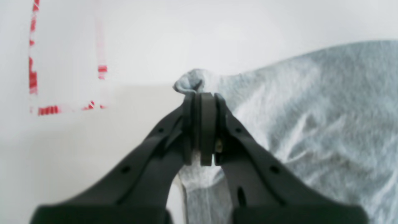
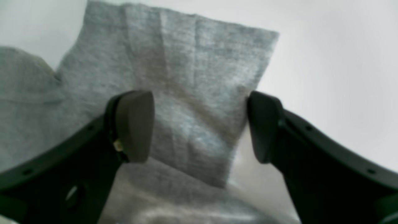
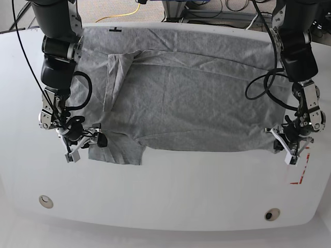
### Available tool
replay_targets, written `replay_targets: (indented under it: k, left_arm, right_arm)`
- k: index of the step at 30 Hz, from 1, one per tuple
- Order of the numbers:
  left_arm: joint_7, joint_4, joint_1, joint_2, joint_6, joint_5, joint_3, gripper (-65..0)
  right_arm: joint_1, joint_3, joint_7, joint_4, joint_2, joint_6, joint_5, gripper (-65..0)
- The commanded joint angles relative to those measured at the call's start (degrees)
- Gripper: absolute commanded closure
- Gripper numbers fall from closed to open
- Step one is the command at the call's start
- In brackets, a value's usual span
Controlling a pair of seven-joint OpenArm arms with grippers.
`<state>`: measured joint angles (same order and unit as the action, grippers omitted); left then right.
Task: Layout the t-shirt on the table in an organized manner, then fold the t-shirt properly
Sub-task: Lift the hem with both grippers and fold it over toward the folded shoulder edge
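The soft heather-grey t-shirt (image 3: pixel 191 98) lies wrinkled across the smooth white table (image 3: pixel 170 196), its corner pinched in the closed left gripper (image 1: pixel 202 93), the right gripper (image 2: pixel 199 124) gaping empty over a sleeve.

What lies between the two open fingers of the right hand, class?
In the right wrist view, a sleeve of the t-shirt lies flat between the fingers of the right hand, resting on the table; the fingers are not closed on it.
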<state>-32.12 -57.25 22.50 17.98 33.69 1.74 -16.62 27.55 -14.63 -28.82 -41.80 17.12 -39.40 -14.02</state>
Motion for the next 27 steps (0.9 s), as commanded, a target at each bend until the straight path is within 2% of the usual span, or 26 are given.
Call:
replay_targets:
  k: [1,10,12,15,19,20,24,27]
  left_arm:
    - [1.0,-1.3,1.5,1.0,0.1,0.8,-0.2,0.0]
    - [1.0,-1.3,1.6,1.0,0.2,0.8,-0.2,0.0]
    - [1.0,-1.3,1.6,1.0,0.2,0.8,-0.2,0.0]
    - [1.0,-1.3,1.6,1.0,0.2,0.8,-0.2,0.0]
    - [1.0,-1.3,1.6,1.0,0.2,0.8,-0.2,0.0]
    - [1.0,-1.3,1.6,1.0,0.2,0.8,-0.2,0.0]
    - [1.0,-1.3,1.7,1.0,0.2,0.8,-0.2,0.0]
    - [1.0,-1.4,1.9,0.9,0.2,0.9,-0.2,0.0]
  right_arm:
    - [0.7,0.2,-0.6,-1.1,-0.2,-0.6,-1.8,-44.5]
    - [0.5,0.2,-2.5,-2.8,-2.0,-0.6,-2.1,-44.2]
    - [0.5,0.2,-2.5,-2.8,-2.0,-0.6,-2.1,-41.7]
    - [0.5,0.1,-2.4,-2.8,-2.0,-0.6,-2.1,-29.5]
    - [0.6,0.1,-2.4,-2.8,-1.8,-0.6,-2.0,-3.6]
    - [0.6,0.3,-2.4,-2.8,-1.4,-0.6,-2.0,-0.5]
    - [1.5,0.3,-2.4,-2.8,-0.6,-0.6,-2.0,-3.0]
    - [2.2,0.3,-2.8,-2.8,-0.4,-0.6,-2.0,-2.1]
